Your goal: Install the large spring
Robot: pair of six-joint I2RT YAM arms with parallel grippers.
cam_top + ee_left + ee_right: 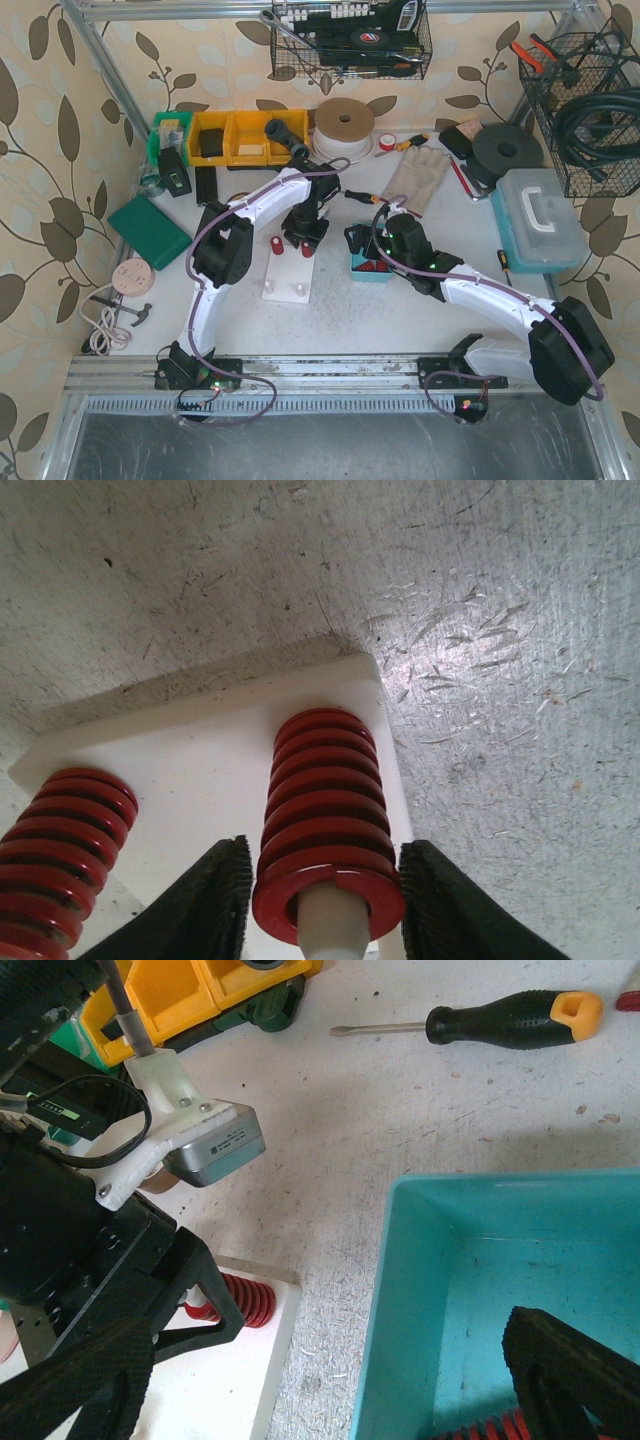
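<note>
A large red spring point(325, 810) stands on a white peg point(332, 925) at the far right corner of the white plate point(180, 750). My left gripper point(325, 895) straddles it from above, open, with narrow gaps between its black pads point(205, 910) and the coils. Another red spring point(70, 850) stands on the plate to the left. From above, both springs point(308, 249) point(276, 245) show under the left gripper point(304, 234). My right gripper point(320, 1390) hangs open over the edge of the teal box point(450, 1290), which holds two red springs point(490, 1428).
A black-and-orange screwdriver point(510, 1018) lies behind the teal box. Yellow bins point(235, 135), a tape roll point(345, 122) and gloves point(415, 175) sit at the back. A green case point(150, 230) is at the left, a teal toolbox point(540, 220) at the right.
</note>
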